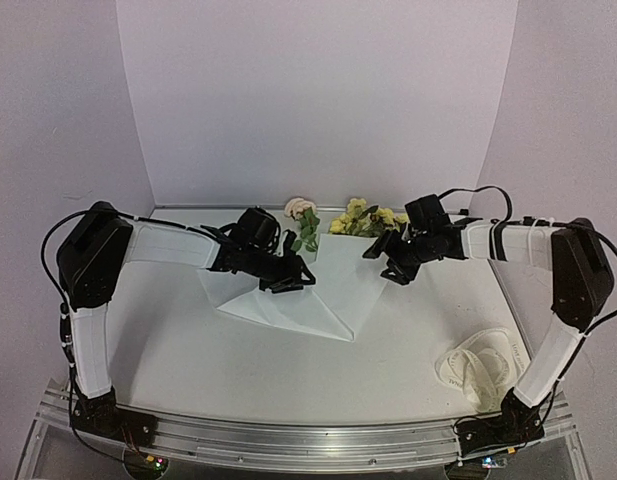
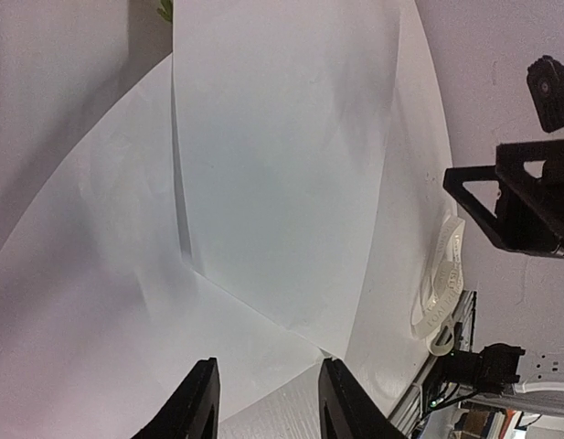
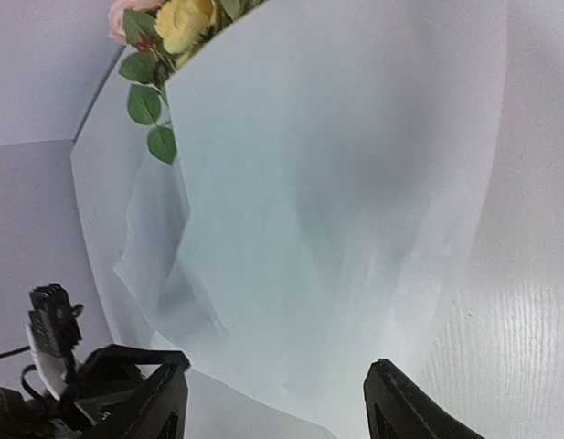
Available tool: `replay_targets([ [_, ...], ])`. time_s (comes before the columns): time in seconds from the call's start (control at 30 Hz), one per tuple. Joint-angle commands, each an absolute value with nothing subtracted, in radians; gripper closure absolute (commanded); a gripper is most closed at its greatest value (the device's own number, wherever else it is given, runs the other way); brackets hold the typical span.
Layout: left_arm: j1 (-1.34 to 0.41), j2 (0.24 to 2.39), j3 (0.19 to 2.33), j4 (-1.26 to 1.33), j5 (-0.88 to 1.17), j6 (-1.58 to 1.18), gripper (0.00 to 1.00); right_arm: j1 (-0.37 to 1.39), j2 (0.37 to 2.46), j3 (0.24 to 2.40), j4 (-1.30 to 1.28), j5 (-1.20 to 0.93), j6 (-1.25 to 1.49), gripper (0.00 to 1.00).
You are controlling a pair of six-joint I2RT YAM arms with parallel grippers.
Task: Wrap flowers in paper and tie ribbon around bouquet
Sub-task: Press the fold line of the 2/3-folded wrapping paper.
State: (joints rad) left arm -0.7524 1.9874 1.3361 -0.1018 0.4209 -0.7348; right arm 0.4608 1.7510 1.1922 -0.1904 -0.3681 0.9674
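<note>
Plainly, left tool sits over the paper, jaws apart and empty; right tool likewise, wider. Paper lies folded over the flowers, blossoms poking past its far edge. Ribbon lies coiled on the tabletop.

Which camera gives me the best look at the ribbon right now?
Top external: the ribbon lies whole and coiled on the table, near right. Left wrist shows the ribbon small and foreshortened at the side. Right wrist doesn't show it.
</note>
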Motion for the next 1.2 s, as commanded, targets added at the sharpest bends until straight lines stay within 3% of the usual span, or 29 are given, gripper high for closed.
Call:
replay_targets([
  [0.0,-0.738,2.03,1.381,-0.074,0.47,-0.742,0.58,0.499,1.653,1.124,-0.293,-0.247,0.88,0.31],
  [0.2,-0.727,2.119,1.468,-0.079,0.477,-0.741,0.53,0.517,1.605,1.041,-0.314,-0.21,0.862,0.31],
  [0.47,-0.719,2.21,1.555,-0.081,0.478,-0.74,0.56,0.535,1.577,0.994,-0.322,-0.199,0.856,0.32],
  [0.67,-0.719,2.225,1.563,-0.054,0.483,-0.753,0.69,0.544,1.575,0.983,-0.322,-0.19,0.855,0.32],
  [0.93,-0.719,2.168,1.474,-0.005,0.486,-0.759,0.97,0.574,1.595,1.009,-0.33,-0.175,0.843,0.32],
  [1.17,-0.724,2.088,1.335,0.075,0.449,-0.793,1.0,0.636,1.662,1.084,-0.353,-0.155,0.835,0.33],
])
